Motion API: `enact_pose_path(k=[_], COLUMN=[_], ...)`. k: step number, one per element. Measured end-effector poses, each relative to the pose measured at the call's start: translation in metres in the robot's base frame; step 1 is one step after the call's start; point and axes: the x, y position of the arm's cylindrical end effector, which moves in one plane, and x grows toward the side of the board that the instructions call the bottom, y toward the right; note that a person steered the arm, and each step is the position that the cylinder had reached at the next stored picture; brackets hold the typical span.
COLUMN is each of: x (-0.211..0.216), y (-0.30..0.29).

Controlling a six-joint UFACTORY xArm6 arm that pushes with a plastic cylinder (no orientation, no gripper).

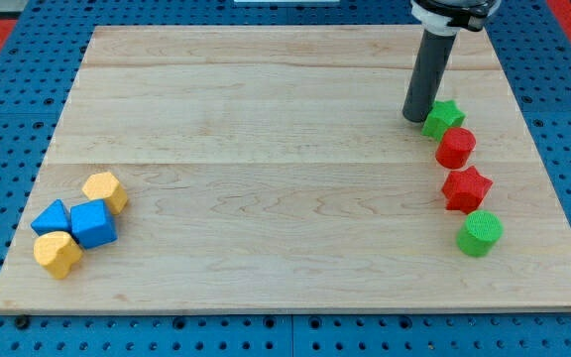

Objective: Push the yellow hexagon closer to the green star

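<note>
The yellow hexagon (105, 190) lies near the view's lower left on the wooden board (266, 149). The green star (444, 118) lies at the view's right, far from the hexagon. My tip (415, 118) rests just left of the green star, touching or almost touching it. The rod rises from there to the view's top.
Next to the hexagon sit a blue cube (93, 223), a blue triangular block (51, 217) and a yellow heart-like block (58, 254). Below the green star stand a red cylinder (455, 148), a red star (466, 188) and a green cylinder (480, 233). Blue pegboard surrounds the board.
</note>
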Motion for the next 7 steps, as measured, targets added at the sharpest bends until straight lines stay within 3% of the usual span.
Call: enact_pose_path(k=[1, 4, 5, 6, 7], x=[-0.010, 0.016, 0.048, 0.099, 0.121], y=[-0.014, -0.308, -0.397, -0.412, -0.389])
